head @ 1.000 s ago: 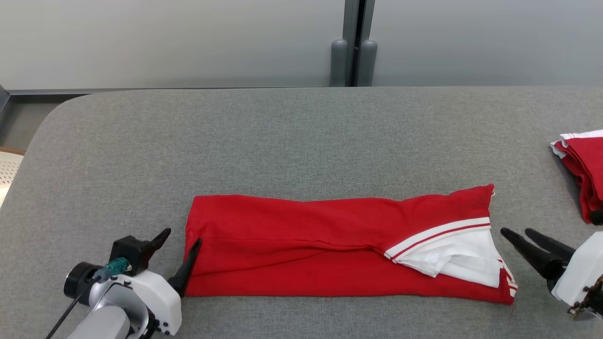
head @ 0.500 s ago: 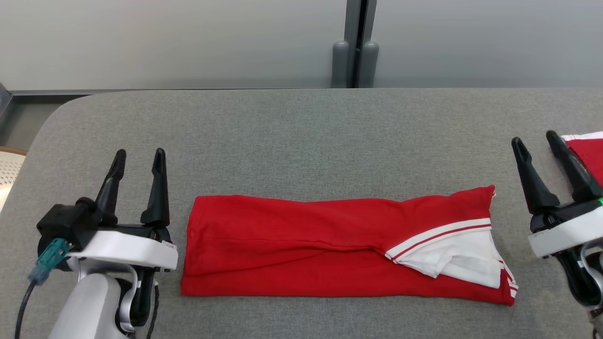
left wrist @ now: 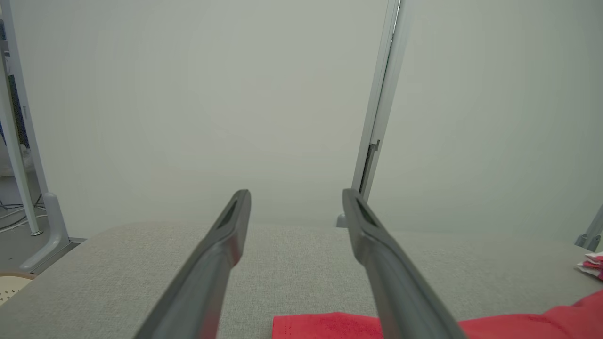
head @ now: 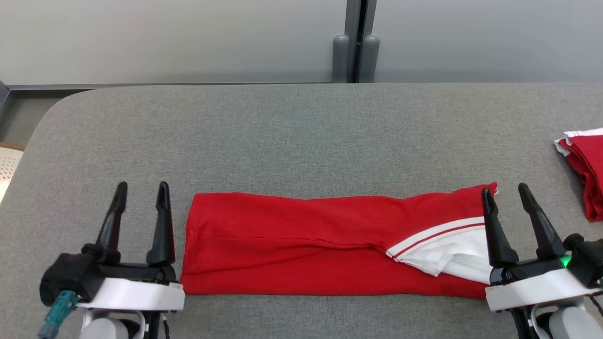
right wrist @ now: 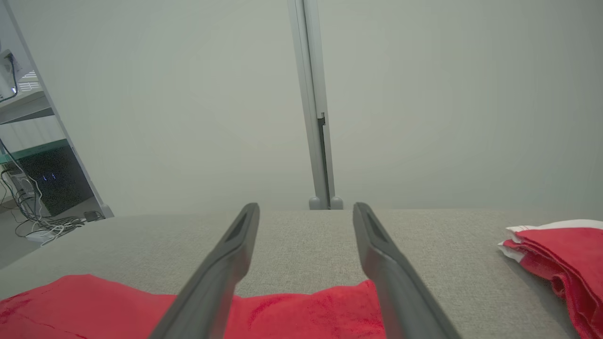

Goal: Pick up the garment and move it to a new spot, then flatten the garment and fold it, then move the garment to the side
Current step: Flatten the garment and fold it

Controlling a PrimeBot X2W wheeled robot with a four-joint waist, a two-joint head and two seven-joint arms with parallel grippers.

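The garment [head: 306,240] is red with a white, red-striped part at its right end. It lies folded into a long flat strip across the near half of the grey table [head: 301,132]. My left gripper [head: 142,186] stands open and empty just left of the strip's left edge, fingers pointing away from me. My right gripper [head: 505,189] is open and empty at the strip's right end, its left finger overlapping the cloth's edge. In the left wrist view, the garment [left wrist: 330,326] shows low between the fingers of the left gripper [left wrist: 297,194]. In the right wrist view, the garment [right wrist: 301,310] lies under the right gripper [right wrist: 306,207].
A second red and white folded garment [head: 586,165] lies at the table's right edge, also seen as a pile [right wrist: 560,254] in the right wrist view. A grey partition wall with a post [head: 353,52] stands behind the table. The table's left corner is rounded.
The left gripper left the garment's left edge and now is held about level beside it. The right gripper swung in from the right to the garment's right end. The garment stayed put.
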